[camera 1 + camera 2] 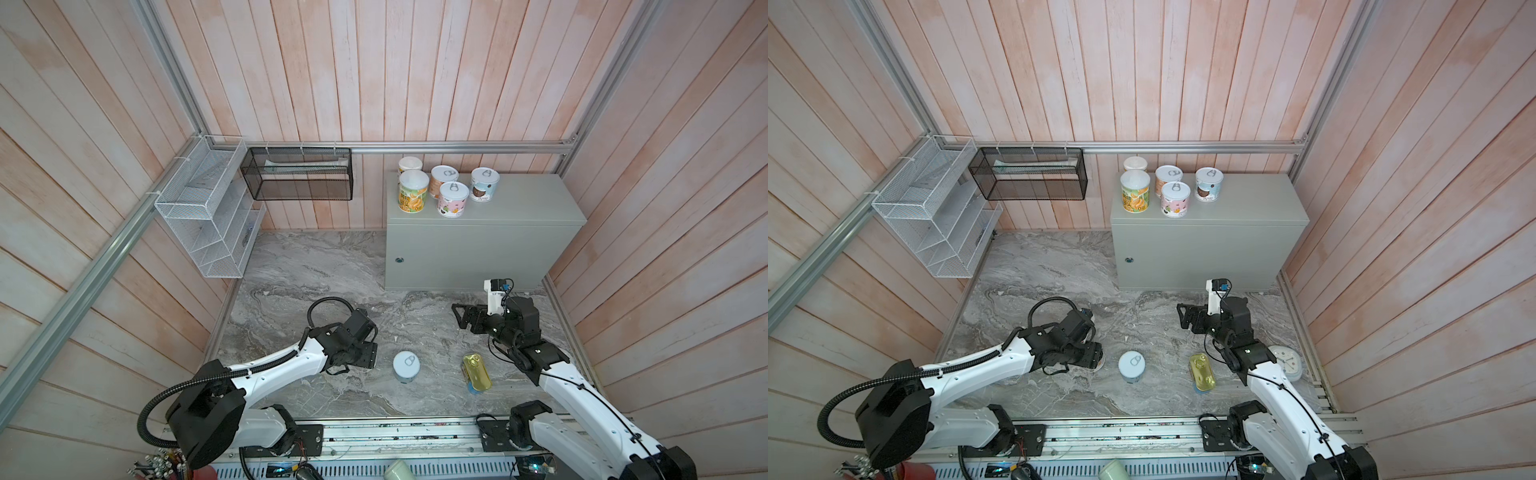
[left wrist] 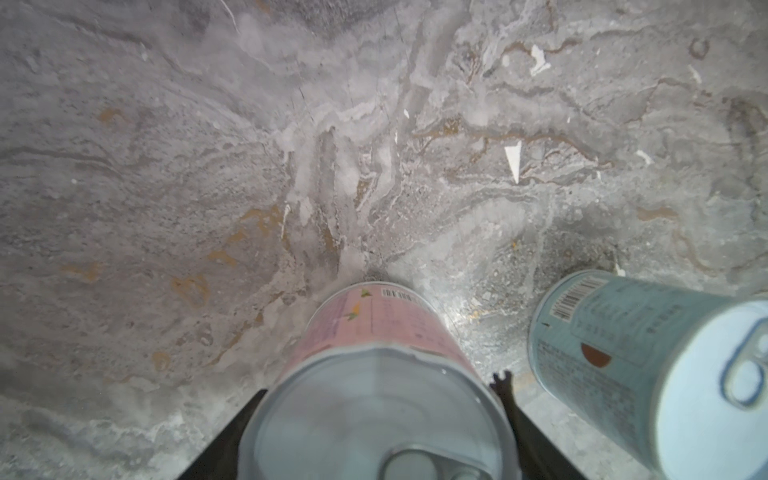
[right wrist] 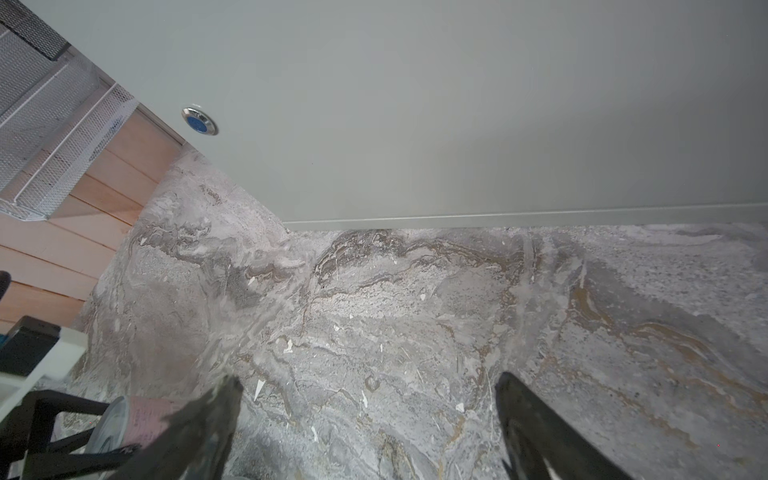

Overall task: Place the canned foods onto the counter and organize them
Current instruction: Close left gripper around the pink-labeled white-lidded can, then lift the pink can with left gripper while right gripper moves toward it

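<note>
Left gripper (image 2: 380, 386) is clamped round the pink can's (image 2: 374, 332) mid-wall, toward the marble floor's (image 2: 208, 166) front-left; it looks stiff, light and slippery. Right gripper (image 3: 370, 380) gapes empty. 5 cans (image 1: 453, 199) crowd the counter's (image 1: 519, 208) back-left corner.

We can read no word, brand or number anywhere. On the pink can (image 2: 374, 328), at near left, we see a barcode and columns of fine print, all blurred. The pale blue can (image 2: 615, 332) just to its right carries a barcode too, with lines of print too soft to read. On the counter (image 1: 519, 199) at far right, the yellow-green can (image 1: 413, 195) bears large characters that we cannot make out. The clock (image 1: 1287, 361) at near right shows marks too small to tell.
</note>
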Motion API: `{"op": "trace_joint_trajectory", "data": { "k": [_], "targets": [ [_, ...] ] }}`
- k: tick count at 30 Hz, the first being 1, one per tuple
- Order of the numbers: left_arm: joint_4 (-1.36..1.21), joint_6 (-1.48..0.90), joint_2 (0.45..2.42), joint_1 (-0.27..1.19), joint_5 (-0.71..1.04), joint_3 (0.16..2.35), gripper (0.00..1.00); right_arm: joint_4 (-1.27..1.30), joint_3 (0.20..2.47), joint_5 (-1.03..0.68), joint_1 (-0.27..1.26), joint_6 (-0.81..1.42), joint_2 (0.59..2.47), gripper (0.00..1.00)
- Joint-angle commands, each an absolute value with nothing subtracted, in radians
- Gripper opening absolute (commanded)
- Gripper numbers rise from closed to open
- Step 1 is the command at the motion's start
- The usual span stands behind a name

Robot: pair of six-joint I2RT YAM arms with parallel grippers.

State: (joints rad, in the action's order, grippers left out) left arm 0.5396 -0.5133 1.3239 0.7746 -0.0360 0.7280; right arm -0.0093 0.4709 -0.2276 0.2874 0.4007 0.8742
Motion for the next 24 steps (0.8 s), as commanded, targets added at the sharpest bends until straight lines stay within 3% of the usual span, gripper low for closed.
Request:
{"op": "trace_joint_trajectory", "data": {
  "k": [1, 11, 19, 24],
  "targets": [
    [0.495, -0.466, 1.357, 0.741, -0.015, 0.731, 0.69, 0.036, 0.448, -0.294, 0.293, 0.404, 0.879, 0.95],
    [0.417, -0.371, 1.489, 0.693, 0.036, 0.785, 0.65, 0.14, 0.448, -0.498, 0.295, 0.419, 1.011, 0.95],
    [0.412, -0.34, 1.502, 0.663, 0.044, 0.798, 0.65, 0.134, 0.507, -0.478, 0.355, 0.395, 1.094, 0.95],
    [0.42, -0.327, 1.492, 0.649, 0.043, 0.805, 0.64, 0.167, 0.523, -0.56, 0.389, 0.379, 1.14, 0.95]
  ]
}}
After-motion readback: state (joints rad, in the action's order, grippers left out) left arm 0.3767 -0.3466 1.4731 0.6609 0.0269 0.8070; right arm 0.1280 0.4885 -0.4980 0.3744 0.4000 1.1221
